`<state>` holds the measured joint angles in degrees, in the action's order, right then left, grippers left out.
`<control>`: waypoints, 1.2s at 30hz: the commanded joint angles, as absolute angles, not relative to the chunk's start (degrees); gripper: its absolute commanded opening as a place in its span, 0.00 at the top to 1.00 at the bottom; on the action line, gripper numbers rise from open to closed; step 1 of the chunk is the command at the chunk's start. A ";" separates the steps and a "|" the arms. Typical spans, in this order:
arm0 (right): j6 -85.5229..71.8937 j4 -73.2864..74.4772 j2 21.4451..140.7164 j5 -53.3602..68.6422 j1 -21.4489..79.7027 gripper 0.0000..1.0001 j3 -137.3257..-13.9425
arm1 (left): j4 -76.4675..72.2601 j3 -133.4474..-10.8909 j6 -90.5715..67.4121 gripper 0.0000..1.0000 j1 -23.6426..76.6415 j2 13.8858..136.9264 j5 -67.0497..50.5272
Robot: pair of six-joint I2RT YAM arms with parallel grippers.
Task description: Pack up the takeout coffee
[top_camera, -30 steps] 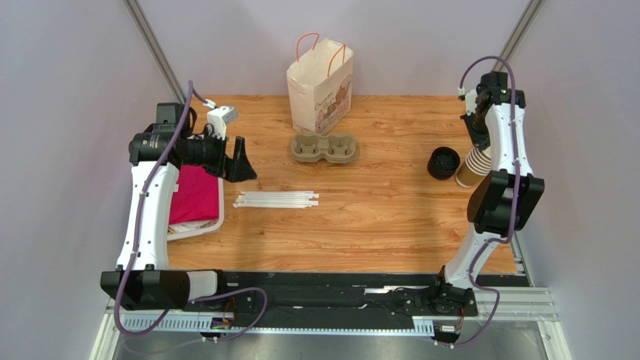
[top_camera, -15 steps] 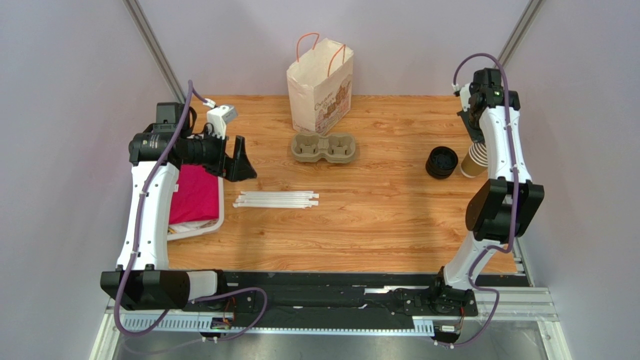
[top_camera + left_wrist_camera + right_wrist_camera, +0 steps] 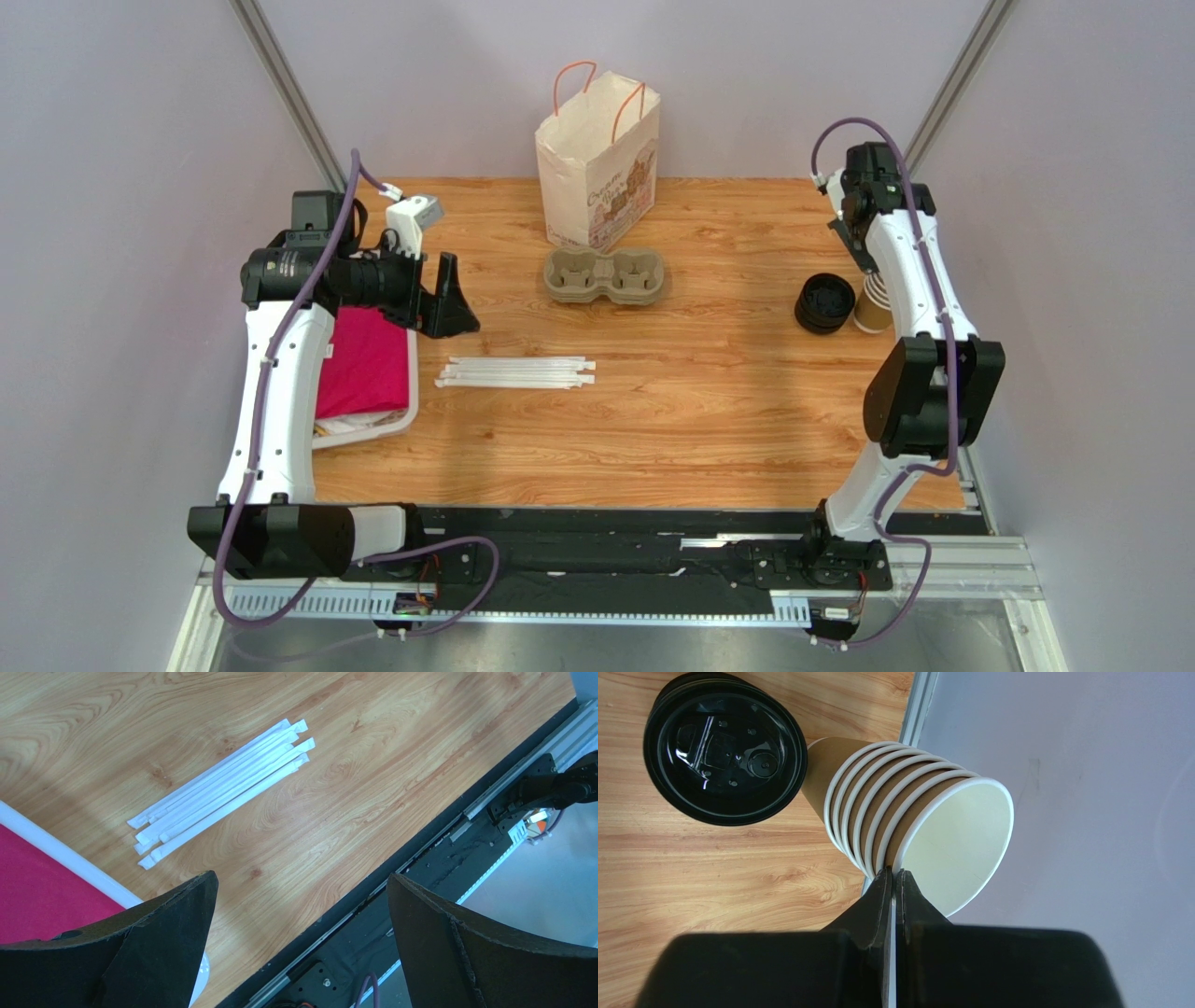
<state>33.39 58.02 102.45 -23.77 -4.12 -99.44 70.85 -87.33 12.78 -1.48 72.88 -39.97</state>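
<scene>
Takeout coffee, meaning a cup with its lid on, shows in none of the views yet. Only its makings are out, at the right edge of the worktop: a stack of lidless cups and, just beside it, a pile of black lids.

Over the last second the right arm has tilted its wrist inward a little, the tool's tips hardly leaving their place beside the cup stack. The cup stack showed plainly beside the arm a second ago and is now mostly hidden behind the forearm in the top view. The left arm has not stirred. I read this as the opening step, working one cup free of the stack, with lidding and packing all still to come (the paper bag and the cup carrier wait at the far middle).

The right arm rises from its base, elbow bent high, forearm reaching away, wrist turned down. The right tool is pressed shut with its tips right at the rim of the outermost cup. Whether the paper wall is nipped between them I cannot tell.

The left arm is folded up over the left side, above a white tray holding a magenta cloth. The left tool is spread wide and empty, looking down on the wrapped straws.
</scene>
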 commanded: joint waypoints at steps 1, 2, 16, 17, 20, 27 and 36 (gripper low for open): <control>36.38 53.35 101.07 -30.06 -3.69 1.00 -99.58 | 68.64 -87.45 12.22 0.01 -1.23 72.07 -39.73; 36.39 53.18 100.81 -29.88 -3.69 1.00 -99.23 | 68.38 -87.45 12.13 0.01 -1.23 71.81 -39.64; 34.45 57.74 101.16 -25.05 -3.08 0.92 -100.02 | 67.76 -87.80 12.65 0.01 -1.05 71.72 -39.55; 34.28 58.18 101.42 -24.61 -3.08 0.93 -100.37 | 67.76 -87.72 12.66 0.01 -1.05 71.72 -39.38; 34.28 58.97 101.34 -24.08 -3.08 0.97 -100.55 | 67.85 -87.71 12.74 0.01 -1.05 71.63 -39.29; 37.35 53.28 96.87 -28.38 -1.67 1.00 -96.95 | 67.41 -87.98 12.92 0.01 -0.44 71.37 -40.34; 38.24 47.64 94.13 -29.89 -1.05 1.00 -89.39 | 59.17 -88.60 10.22 0.01 11.65 68.47 -43.68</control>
<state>37.58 52.34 96.60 -27.64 -1.13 -90.26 66.39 -87.18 12.73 4.16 72.12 -40.34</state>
